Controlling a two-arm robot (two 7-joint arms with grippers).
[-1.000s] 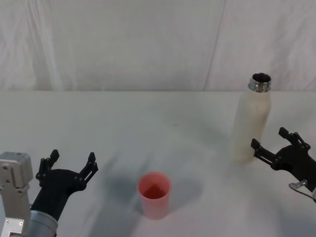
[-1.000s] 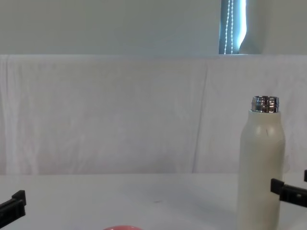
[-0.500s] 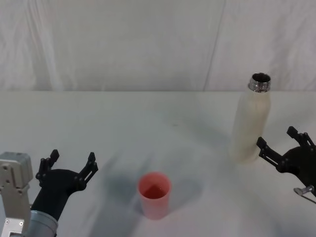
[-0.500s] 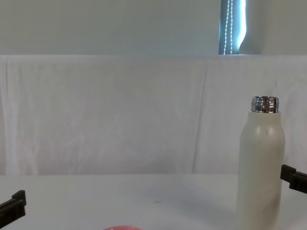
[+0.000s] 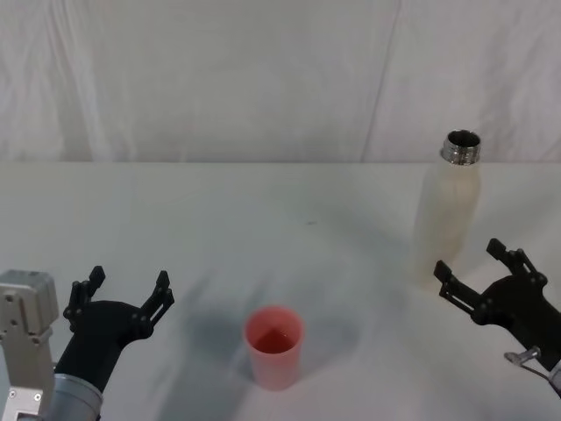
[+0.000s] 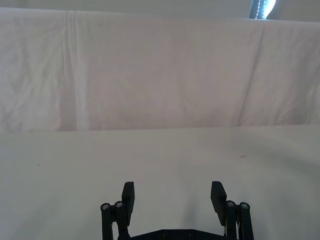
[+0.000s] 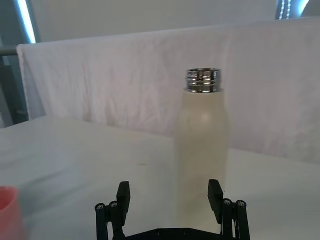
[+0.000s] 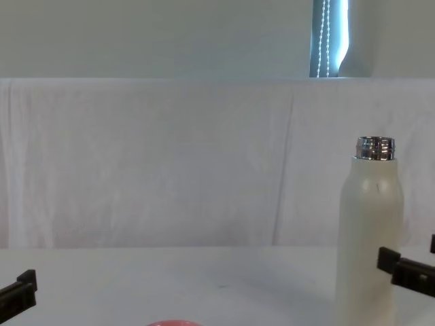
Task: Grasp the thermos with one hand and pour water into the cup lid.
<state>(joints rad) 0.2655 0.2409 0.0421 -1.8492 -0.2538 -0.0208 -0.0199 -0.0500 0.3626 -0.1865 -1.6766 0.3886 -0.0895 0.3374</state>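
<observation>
Lining up the spread right hand (image 5: 473,282) just short of the upright thermos (image 5: 446,215), fingers not yet around it; next: advance, clamp mid-body, then tilt toward the cup lid (image 5: 274,346).

I am looking at a white table (image 5: 263,210) lying flat and wide. A white cloth (image 5: 219,79) is hanging behind it, and a bright blue light strip (image 8: 329,37) is glowing above that.

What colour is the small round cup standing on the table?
Pink-red; the small round plastic cup shows best in the head view.
</observation>
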